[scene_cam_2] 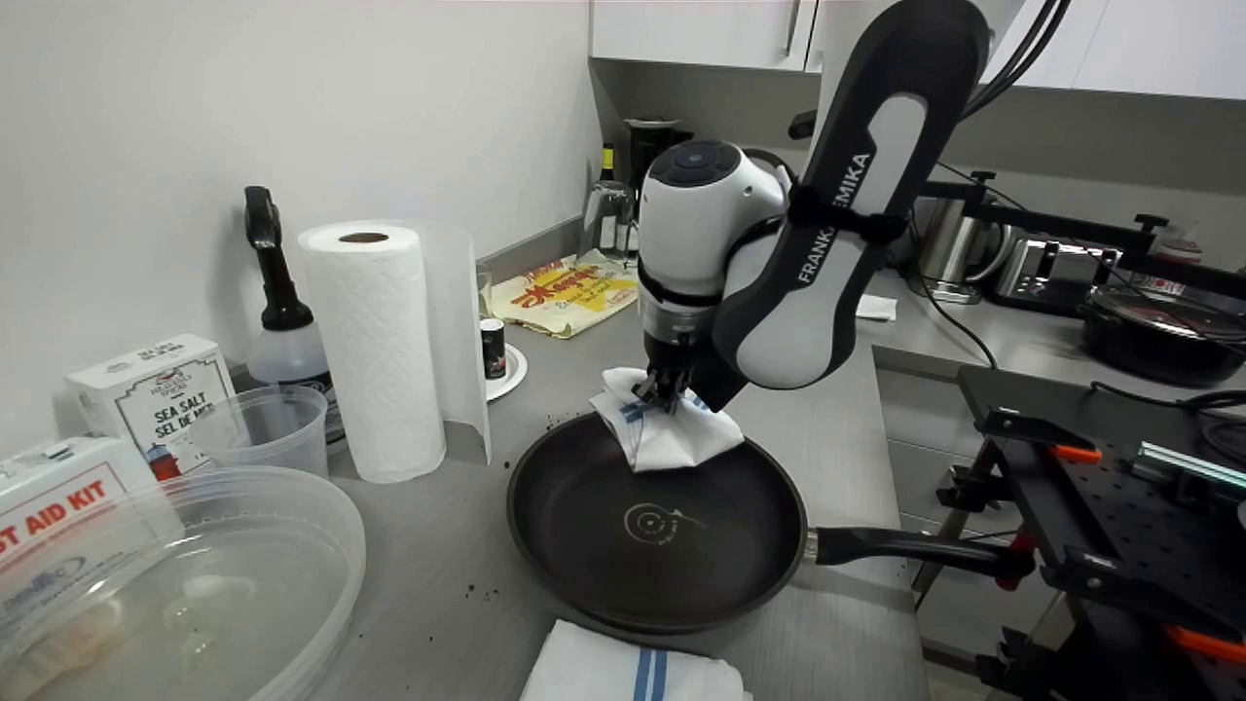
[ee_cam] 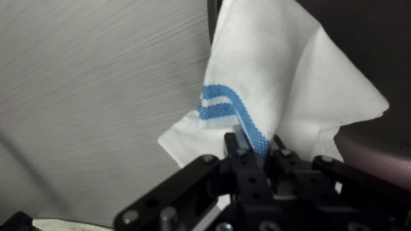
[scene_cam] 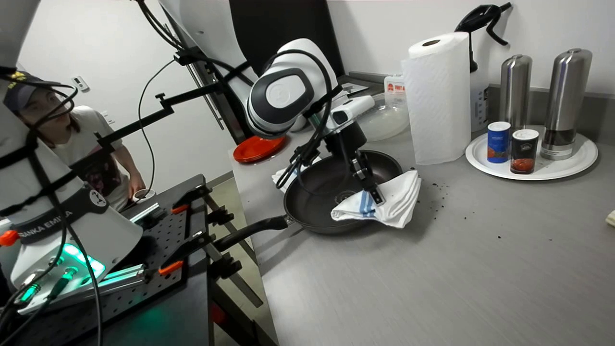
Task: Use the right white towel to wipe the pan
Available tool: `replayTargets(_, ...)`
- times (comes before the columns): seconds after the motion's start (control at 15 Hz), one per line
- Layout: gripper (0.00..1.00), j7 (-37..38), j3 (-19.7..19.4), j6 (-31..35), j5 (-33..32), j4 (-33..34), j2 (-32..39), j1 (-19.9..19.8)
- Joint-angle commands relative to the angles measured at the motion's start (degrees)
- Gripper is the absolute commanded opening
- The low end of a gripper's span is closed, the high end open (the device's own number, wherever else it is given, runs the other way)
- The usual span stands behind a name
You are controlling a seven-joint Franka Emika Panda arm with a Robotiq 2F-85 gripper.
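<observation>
The white towel with blue stripes hangs rumpled from my gripper, over the rim of the pan, in both exterior views [scene_cam: 401, 199] [scene_cam_2: 681, 443]. The round black pan [scene_cam: 312, 197] lies on the counter with its long handle past the counter's edge; its bare inside also shows in an exterior view [scene_cam_2: 594, 526]. My gripper [scene_cam: 377, 196] [scene_cam_2: 662, 391] points down, shut on the towel. In the wrist view the fingers [ee_cam: 255, 144] pinch a blue-striped fold of the towel [ee_cam: 260, 54], with the dark pan [ee_cam: 362, 41] behind it at the right.
A second folded striped towel [scene_cam_2: 604, 667] lies beside the pan. A paper towel roll [scene_cam: 437, 105], a clear plastic tub [scene_cam_2: 243, 584] and a white plate with shakers [scene_cam: 571, 166] stand near the wall. Dark crumbs [scene_cam: 439, 197] are scattered on the counter. A red dish [scene_cam: 259, 149] is behind.
</observation>
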Motion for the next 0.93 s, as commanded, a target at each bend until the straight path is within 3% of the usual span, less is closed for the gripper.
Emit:
replayTargets(0.0, 0.03, -1.74, 0.96, -1.02, 3.08, 0.91, 0.12, 0.01)
replayTargets(0.87, 0.03, -1.79, 2.1, -2.08, 4.63, -0.48, -0.85, -0.47)
